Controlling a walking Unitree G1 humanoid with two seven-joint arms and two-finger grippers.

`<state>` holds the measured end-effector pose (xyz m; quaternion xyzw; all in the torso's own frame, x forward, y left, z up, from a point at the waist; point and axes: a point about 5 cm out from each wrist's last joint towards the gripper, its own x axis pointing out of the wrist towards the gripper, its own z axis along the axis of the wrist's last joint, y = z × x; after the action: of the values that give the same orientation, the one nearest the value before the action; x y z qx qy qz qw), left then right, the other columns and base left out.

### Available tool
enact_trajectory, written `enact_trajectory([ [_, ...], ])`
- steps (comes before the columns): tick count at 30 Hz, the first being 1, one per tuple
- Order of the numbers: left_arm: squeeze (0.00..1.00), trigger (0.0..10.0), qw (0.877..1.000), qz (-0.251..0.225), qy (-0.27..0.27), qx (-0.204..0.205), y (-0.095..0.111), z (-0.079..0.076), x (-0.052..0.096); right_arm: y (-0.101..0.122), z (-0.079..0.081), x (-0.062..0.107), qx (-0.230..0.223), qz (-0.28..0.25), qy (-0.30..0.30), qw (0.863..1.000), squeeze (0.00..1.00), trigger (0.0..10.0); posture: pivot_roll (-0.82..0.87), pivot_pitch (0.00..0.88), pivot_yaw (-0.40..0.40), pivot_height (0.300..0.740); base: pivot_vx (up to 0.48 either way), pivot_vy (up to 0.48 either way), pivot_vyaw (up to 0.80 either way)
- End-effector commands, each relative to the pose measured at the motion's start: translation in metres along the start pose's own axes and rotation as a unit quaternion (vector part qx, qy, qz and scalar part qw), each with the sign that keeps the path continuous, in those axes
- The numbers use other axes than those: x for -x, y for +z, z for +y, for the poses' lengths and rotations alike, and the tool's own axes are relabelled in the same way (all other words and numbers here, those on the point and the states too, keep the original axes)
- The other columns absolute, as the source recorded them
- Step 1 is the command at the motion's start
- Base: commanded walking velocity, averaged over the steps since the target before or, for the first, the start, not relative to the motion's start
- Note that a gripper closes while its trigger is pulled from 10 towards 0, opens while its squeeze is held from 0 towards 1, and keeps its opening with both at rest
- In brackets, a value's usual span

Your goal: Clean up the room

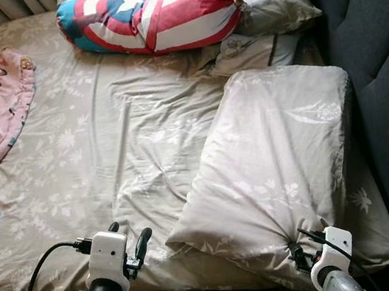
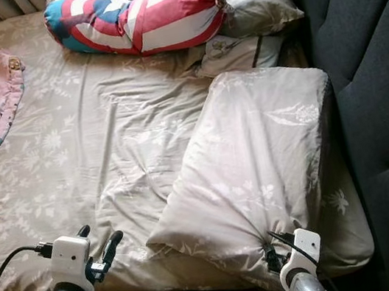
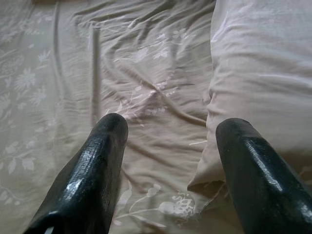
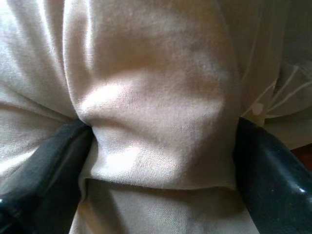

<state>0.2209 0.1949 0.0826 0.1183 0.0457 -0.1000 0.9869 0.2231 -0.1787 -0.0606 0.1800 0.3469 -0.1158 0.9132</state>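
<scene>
Pressing into the grey pillow (image 1: 273,169) near its edge, right hand (image 4: 161,141) stands open; left hand (image 3: 170,146) gapes over the bedsheet (image 1: 98,147).

Both arms forward, low at the near edge of view.

Left gripper (image 1: 130,240) raised on its silver arm, black fingers (image 3: 100,161) spread wide apart with nothing between them, a black cable trailing back from the wrist. Right gripper (image 1: 301,246) lower and further right, white wrist block tilted, fingers (image 4: 51,165) spread wide, pressed in on either side of a bunched fold of pale cloth.
</scene>
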Motion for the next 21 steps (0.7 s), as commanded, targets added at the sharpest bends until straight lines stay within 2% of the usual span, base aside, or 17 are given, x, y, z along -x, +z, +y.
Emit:
enact_trajectory([
  [1,0.00,10.0,1.000,0.018,0.003,0.006,-0.0059,0.0013,0.0053,-0.0258,-0.0020,0.0062,-0.010,0.048,-0.007,0.999,0.00,0.0,0.11,0.320,0.125,0.691,0.000,0.000,0.00],
  [21,0.00,10.0,1.000,0.027,0.004,0.005,-0.0053,0.0030,0.0043,-0.0314,0.0013,0.0075,-0.002,0.057,-0.006,0.998,0.00,0.0,0.12,0.283,0.121,0.691,0.000,0.000,0.00],
])
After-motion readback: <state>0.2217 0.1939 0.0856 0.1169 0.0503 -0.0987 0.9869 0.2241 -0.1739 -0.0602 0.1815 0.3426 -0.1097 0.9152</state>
